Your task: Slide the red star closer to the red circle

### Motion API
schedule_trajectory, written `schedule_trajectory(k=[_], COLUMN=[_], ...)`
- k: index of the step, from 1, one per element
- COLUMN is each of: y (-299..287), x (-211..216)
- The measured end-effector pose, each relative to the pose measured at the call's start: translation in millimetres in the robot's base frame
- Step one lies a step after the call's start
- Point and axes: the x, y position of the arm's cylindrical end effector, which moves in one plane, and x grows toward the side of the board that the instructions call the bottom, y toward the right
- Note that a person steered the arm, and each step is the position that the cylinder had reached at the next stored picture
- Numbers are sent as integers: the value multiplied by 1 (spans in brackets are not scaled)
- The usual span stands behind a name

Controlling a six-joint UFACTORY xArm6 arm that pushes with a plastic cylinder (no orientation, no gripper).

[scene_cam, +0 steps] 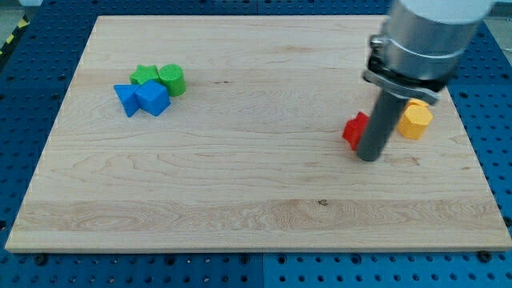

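My tip (369, 157) touches a red block (355, 130), a yellow block (415, 120) just beyond the rod.

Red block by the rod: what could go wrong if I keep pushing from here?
1. My tip sits against the red block and hides much of it, so I cannot confirm that it is the star, and no red circle shows in this view.
2. The yellow block lies just to the view's right of the rod; a sweep that way could knock it.
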Motion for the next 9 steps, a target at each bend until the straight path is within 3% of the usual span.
schedule_trajectory(k=[3, 5, 9], y=[-15, -56, -39], x=[-55, -95, -81])
